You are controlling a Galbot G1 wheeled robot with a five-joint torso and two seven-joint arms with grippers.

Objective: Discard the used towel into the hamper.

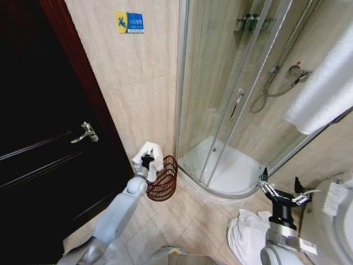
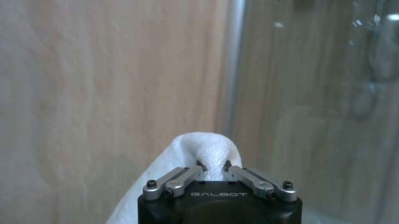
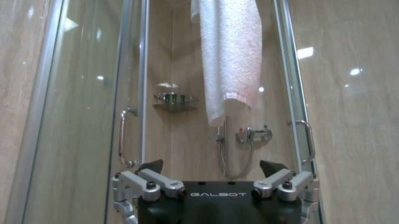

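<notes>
The left arm is reaching forward, its left end effector clamping the white towel just above the hamper. The right end effector is pointing forward, fingers spread apart.

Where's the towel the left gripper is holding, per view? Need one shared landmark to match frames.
Head view: the held towel sits lower centre-left, at the left gripper, just above the hamper.
Left wrist view: it rises bottom centre, pinched in the closed jaws.
Right wrist view: not there; the white towel hanging over the shower is another one.
Shared landmark: the glass shower enclosure.
</notes>
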